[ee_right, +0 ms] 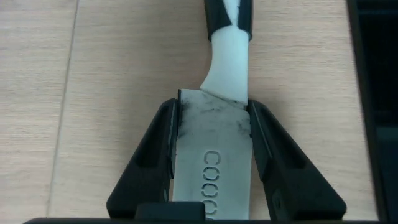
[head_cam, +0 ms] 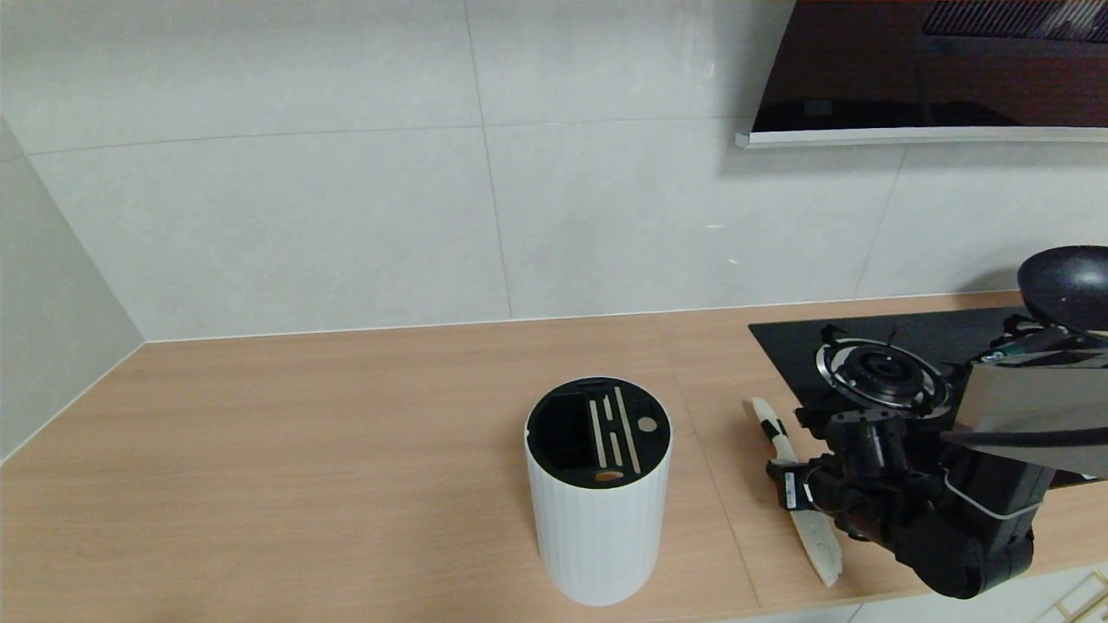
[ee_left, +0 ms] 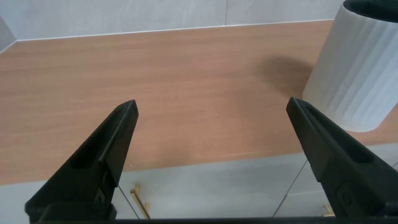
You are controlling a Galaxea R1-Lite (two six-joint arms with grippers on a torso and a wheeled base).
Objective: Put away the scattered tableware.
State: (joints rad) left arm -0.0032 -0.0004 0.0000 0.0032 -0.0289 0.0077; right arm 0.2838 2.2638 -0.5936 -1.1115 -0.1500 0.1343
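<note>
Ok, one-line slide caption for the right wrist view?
Right gripper, jaws closed on the blade of a white knife held just above the wooden counter.

Bright, even light; beyond the left fingers [ee_left: 109, 155], a soft shadow darkens the wooden surface [ee_left: 186, 93] beside the ribbed white holder [ee_left: 354, 68].

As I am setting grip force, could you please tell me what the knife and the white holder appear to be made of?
The knife has a pale, matte blade with grey scuffs, likely ceramic or coated rather than bare steel; its black and cream handle looks plastic. The holder has a white, ribbed, matte wall and black slotted top, probably plastic, possibly ceramic.
</note>
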